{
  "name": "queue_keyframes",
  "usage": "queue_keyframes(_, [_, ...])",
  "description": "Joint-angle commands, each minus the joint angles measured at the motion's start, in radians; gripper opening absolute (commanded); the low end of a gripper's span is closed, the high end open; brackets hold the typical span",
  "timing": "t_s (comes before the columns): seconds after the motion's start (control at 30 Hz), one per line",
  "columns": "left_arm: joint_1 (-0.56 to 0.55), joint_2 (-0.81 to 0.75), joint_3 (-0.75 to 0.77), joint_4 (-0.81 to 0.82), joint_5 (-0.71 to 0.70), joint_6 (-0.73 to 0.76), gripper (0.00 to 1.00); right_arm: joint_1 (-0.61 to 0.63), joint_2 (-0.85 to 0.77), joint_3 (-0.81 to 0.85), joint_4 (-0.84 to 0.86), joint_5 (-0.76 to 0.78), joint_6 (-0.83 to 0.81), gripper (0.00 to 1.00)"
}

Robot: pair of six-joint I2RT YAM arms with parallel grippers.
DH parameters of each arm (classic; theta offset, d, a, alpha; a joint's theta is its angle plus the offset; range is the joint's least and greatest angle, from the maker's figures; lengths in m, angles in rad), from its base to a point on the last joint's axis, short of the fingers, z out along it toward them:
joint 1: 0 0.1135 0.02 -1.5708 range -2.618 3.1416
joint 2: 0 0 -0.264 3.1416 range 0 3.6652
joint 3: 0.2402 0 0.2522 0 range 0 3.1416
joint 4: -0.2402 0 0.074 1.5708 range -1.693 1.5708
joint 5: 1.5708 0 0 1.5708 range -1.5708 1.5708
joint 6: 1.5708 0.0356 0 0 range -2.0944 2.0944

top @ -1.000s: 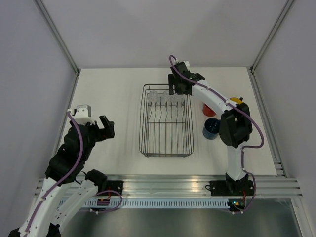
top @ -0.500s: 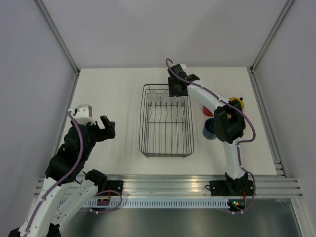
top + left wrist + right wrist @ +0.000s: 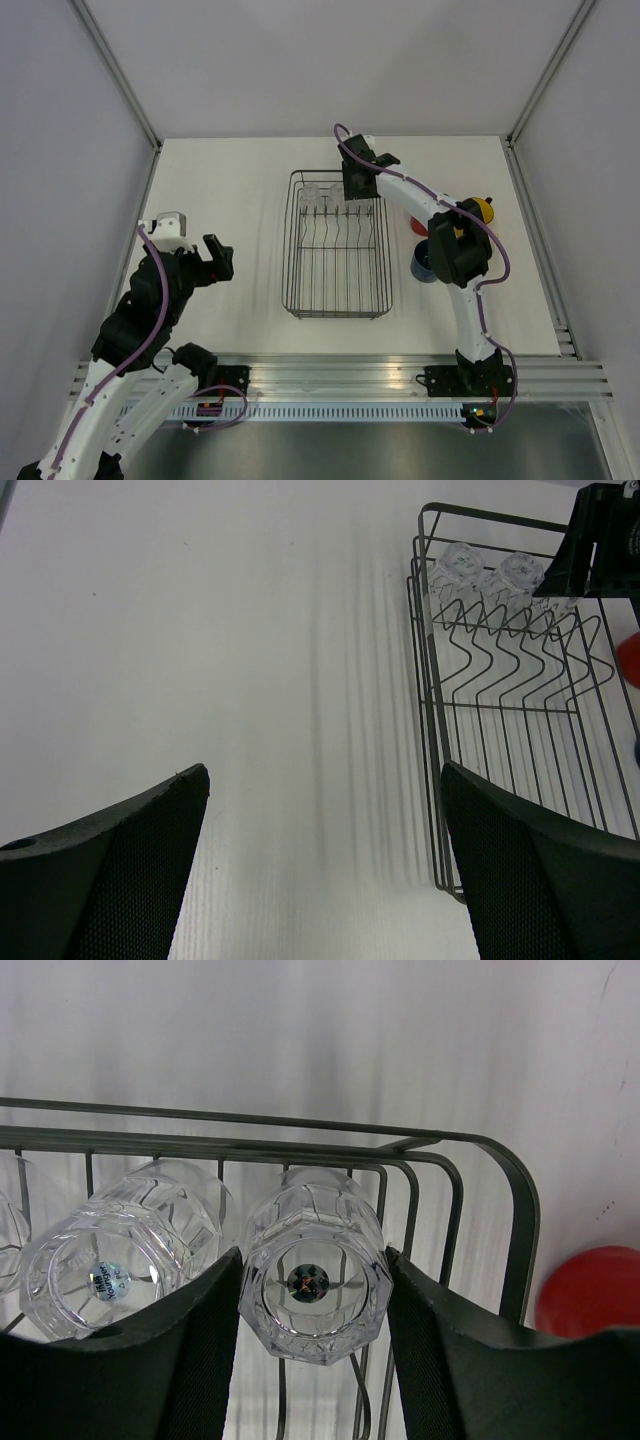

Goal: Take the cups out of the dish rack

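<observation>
The dish rack [image 3: 337,245] is seen mid-desk [image 3: 230,180], and every glass is lined up along its far end. The right arm [image 3: 440,215] is stretched over to the rack's far right corner. In the wrist view the right jaws are set either side of the rightmost tumbler [image 3: 315,1275]: both black fingers [image 3: 200,1360] are pressed flat against its faceted sides, so the glass is gripped. It is shown base-on to the camera and sits inside the wire wall. The middle tumbler [image 3: 120,1260] is seen just beside it, touching the left finger, and only a sliver of a third tumbler [image 3: 8,1230] is caught at the frame edge.

To the right of the rack, three mugs are stood on the desk: the red mug [image 3: 421,222], the dark blue mug [image 3: 424,262] and the yellow mug [image 3: 482,208], each partly hidden by the arm.

The left jaws are spread wide, nothing between them, held over bare desk well to the left of the rack.
</observation>
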State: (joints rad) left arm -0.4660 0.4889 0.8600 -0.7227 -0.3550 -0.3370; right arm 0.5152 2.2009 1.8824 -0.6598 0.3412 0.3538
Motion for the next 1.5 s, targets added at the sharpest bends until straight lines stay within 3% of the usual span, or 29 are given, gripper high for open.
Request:
queue_keyframes(0.0, [0.006,-0.007,-0.007,0.04,0.022,0.018,1.0,-0.007,0.007,0.017,0.017,0.019,0.002,0.54])
queue_keyframes(0.4, [0.007,-0.003,-0.007,0.043,0.04,0.021,1.0,-0.006,-0.087,0.0,0.012,0.012,-0.012,0.34])
queue_keyframes(0.9, [0.007,0.007,-0.004,0.051,0.062,0.01,1.0,0.008,-0.231,0.009,-0.027,-0.031,-0.038,0.29])
queue_keyframes(1.2, [0.007,0.031,0.013,0.077,0.224,-0.06,1.0,0.045,-0.444,-0.138,0.074,-0.241,-0.036,0.27])
queue_keyframes(1.33, [0.007,0.031,-0.009,0.17,0.409,-0.114,1.0,0.066,-0.547,-0.262,0.233,-0.411,-0.01,0.26])
queue_keyframes(1.47, [0.007,0.034,-0.058,0.369,0.572,-0.197,1.0,0.094,-0.676,-0.39,0.389,-0.559,0.033,0.24])
